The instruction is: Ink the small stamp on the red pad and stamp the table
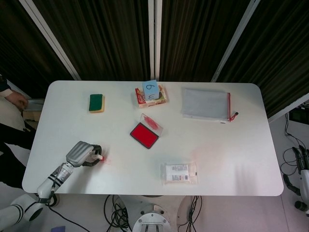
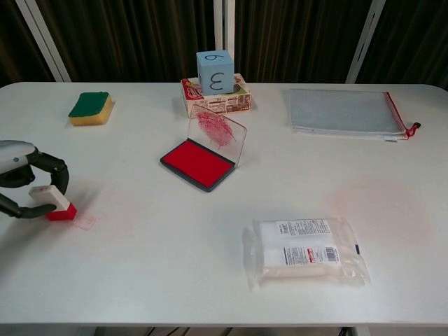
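Note:
My left hand (image 1: 82, 153) (image 2: 24, 182) grips the small stamp (image 2: 54, 204) (image 1: 98, 158), a white block with a red base, and presses it down on the white table (image 2: 175, 266) near the front left edge. A faint red print (image 2: 85, 222) shows just right of the stamp. The red ink pad (image 2: 198, 163) (image 1: 144, 135) lies open mid-table, its clear lid (image 2: 217, 134) standing up smeared with red. My right hand (image 1: 302, 166) hangs off the table's right side, partly cut off, nothing seen in it.
A green and yellow sponge (image 2: 91, 108) lies at the back left. A blue numbered cube (image 2: 215, 71) sits on a small box (image 2: 217, 96) at the back centre. A grey zip pouch (image 2: 346, 112) lies back right; a wrapped packet (image 2: 308, 250) front right.

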You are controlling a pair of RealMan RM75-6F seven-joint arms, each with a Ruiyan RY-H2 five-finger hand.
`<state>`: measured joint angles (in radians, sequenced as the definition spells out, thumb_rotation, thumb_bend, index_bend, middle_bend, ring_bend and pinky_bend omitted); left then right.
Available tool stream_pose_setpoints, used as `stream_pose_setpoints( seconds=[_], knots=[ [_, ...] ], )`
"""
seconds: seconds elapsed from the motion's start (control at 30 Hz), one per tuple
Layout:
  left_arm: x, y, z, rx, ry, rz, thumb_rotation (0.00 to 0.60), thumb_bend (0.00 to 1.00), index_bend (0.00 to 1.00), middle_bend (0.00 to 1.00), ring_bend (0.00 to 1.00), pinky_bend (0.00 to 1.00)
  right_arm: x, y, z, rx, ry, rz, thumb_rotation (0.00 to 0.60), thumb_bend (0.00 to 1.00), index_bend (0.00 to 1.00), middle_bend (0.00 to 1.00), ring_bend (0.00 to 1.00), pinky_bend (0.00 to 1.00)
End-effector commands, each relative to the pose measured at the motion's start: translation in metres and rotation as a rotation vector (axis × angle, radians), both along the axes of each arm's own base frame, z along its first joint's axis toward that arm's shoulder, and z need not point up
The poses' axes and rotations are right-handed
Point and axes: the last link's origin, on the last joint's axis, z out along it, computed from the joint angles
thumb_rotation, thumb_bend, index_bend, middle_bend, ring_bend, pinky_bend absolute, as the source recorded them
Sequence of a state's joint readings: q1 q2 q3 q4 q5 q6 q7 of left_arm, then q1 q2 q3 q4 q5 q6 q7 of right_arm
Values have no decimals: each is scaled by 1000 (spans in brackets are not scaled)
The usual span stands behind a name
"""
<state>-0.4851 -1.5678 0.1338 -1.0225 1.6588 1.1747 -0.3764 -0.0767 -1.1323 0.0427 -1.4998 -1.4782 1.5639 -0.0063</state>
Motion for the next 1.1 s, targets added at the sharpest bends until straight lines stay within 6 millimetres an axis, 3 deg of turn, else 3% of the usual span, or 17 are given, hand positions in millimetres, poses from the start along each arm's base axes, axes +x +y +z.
stream_pose_setpoints(
  seconds=[0.03,1.1],
  knots=[
    [1,0,-1,-6,14,-14,600,391,430,507,1000,1000,0,0,0,0,2,-1,600,233,0,0,0,0],
    [8,-13,15,-13,2,-63,600,378,368,442,1000,1000,1,-2,-1,4,6,-3,600,233,0,0,0,0]
  ],
)
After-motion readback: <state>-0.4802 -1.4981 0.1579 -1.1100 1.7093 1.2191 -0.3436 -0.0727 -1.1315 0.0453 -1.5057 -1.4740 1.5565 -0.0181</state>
